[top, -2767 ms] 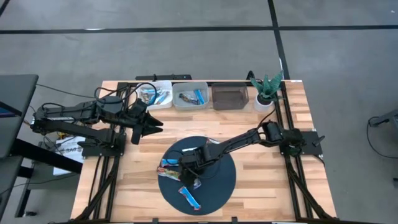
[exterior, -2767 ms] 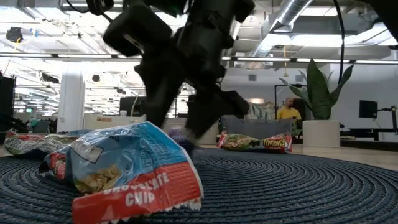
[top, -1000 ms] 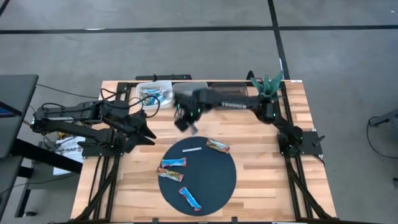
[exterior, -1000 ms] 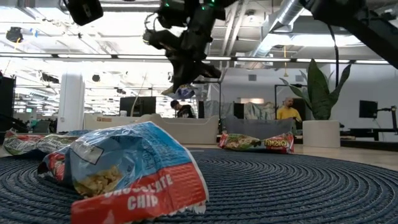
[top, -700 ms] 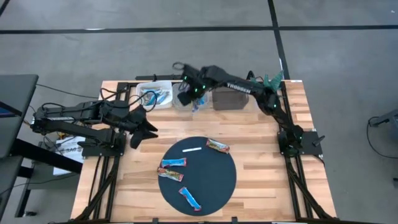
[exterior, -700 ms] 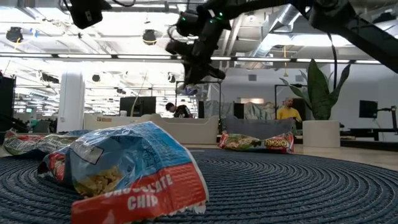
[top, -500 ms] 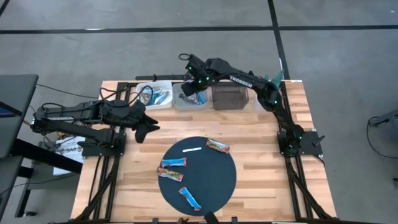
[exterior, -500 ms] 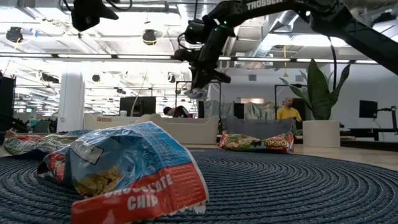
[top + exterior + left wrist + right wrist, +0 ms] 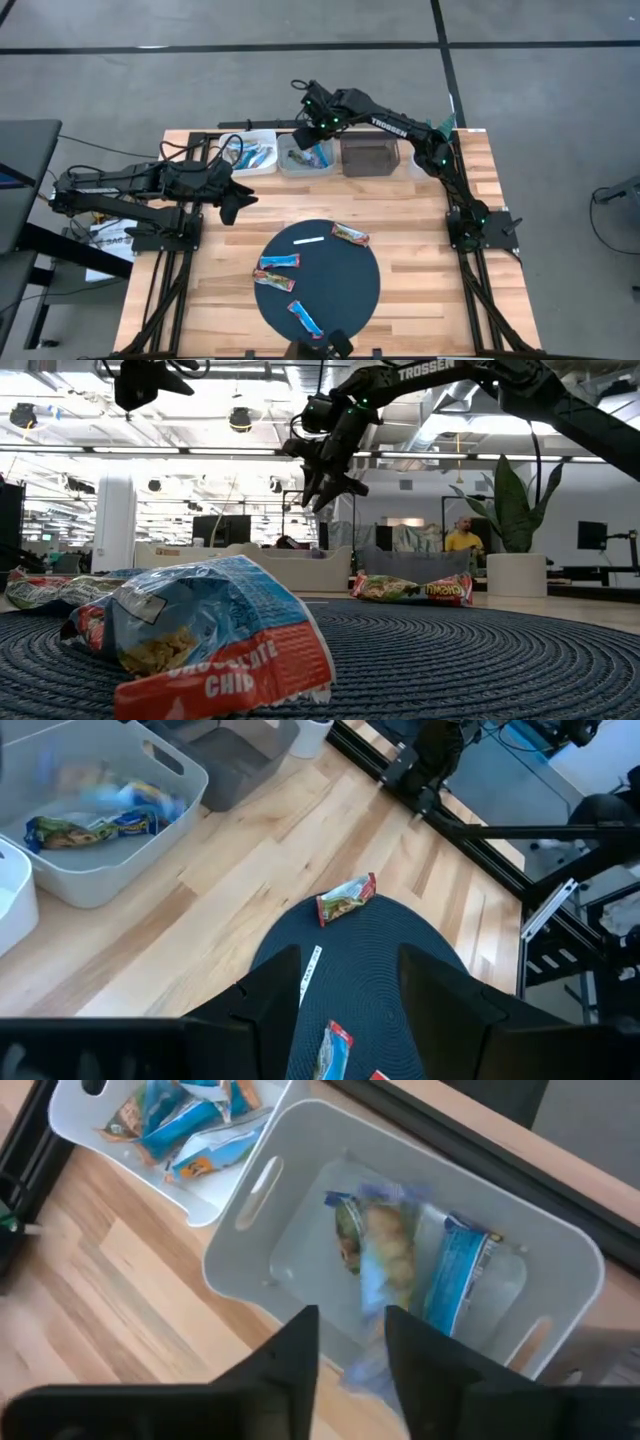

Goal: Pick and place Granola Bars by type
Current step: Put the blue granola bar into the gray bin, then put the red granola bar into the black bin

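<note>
My right gripper (image 9: 308,138) (image 9: 350,1330) hangs open over the middle light-grey bin (image 9: 308,160). A blurred silvery-blue granola bar (image 9: 385,1275) is in the air below its fingers, inside the bin's outline, above two bars lying on the bin's floor (image 9: 462,1275). Several more bars lie flat on the round dark mat (image 9: 345,290): an orange-brown one (image 9: 350,235), two at the left (image 9: 277,262) and a blue one (image 9: 305,318). My left gripper (image 9: 235,197) (image 9: 345,1010) waits open above the wood left of the mat.
A white bin (image 9: 250,152) with blue bars stands left of the middle bin, a dark grey bin (image 9: 370,155) and a potted plant (image 9: 430,145) right of it. A thin white strip (image 9: 310,240) lies on the mat. People show in the room behind.
My right gripper has carried a bar from above the middle of the mat toward the table's far edge until it stood over the middle bin, then opened and let go; the bar drops into the bin. My left gripper has turned at the wrist without changing place.
</note>
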### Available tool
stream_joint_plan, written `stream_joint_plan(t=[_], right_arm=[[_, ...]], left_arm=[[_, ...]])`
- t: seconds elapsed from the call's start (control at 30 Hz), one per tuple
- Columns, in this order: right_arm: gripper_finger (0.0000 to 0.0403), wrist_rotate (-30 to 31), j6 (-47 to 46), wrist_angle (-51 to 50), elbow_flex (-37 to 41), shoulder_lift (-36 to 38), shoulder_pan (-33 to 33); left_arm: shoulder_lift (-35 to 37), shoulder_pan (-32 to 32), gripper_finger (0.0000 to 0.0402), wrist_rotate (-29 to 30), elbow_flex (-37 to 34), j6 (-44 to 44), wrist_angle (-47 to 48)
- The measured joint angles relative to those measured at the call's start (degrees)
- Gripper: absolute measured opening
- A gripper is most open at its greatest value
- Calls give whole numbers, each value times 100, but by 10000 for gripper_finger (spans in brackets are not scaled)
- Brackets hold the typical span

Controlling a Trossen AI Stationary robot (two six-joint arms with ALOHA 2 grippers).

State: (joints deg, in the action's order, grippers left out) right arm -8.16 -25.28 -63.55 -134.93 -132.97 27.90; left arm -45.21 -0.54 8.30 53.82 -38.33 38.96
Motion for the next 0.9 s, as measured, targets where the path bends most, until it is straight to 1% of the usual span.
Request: stream_joint_plan(t=[0.13, 0.27, 0.37, 0.5, 0.6, 0.7, 0.8, 0.9], right_arm=[[150, 5, 10, -1, 0, 0, 31], [180, -351, 177, -39, 0, 0, -7], [192, -694, 314, -296, 1, 15, -112], [196, -802, 760, -1048, -2, 66, -371], [193, -776, 1271, -1852, 4, 77, -639], [187, -632, 1757, -2372, 2, 105, -1023], [181, -497, 2078, -2688, 17, 195, -1464], [175, -483, 2134, -2653, 37, 382, -1941]], left_arm=[[0, 0, 160, 5, 0, -4, 0], [0, 0, 160, -148, 0, 107, 4], [0, 0, 160, -337, 0, 223, 7], [0, 0, 160, -823, 0, 472, 2], [-2, -2, 160, -1408, 0, 658, -72], [-6, -4, 160, -1919, 0, 725, -316], [-27, -4, 160, -2298, 0, 732, -518], [-105, -4, 160, -2529, 0, 732, -597]])
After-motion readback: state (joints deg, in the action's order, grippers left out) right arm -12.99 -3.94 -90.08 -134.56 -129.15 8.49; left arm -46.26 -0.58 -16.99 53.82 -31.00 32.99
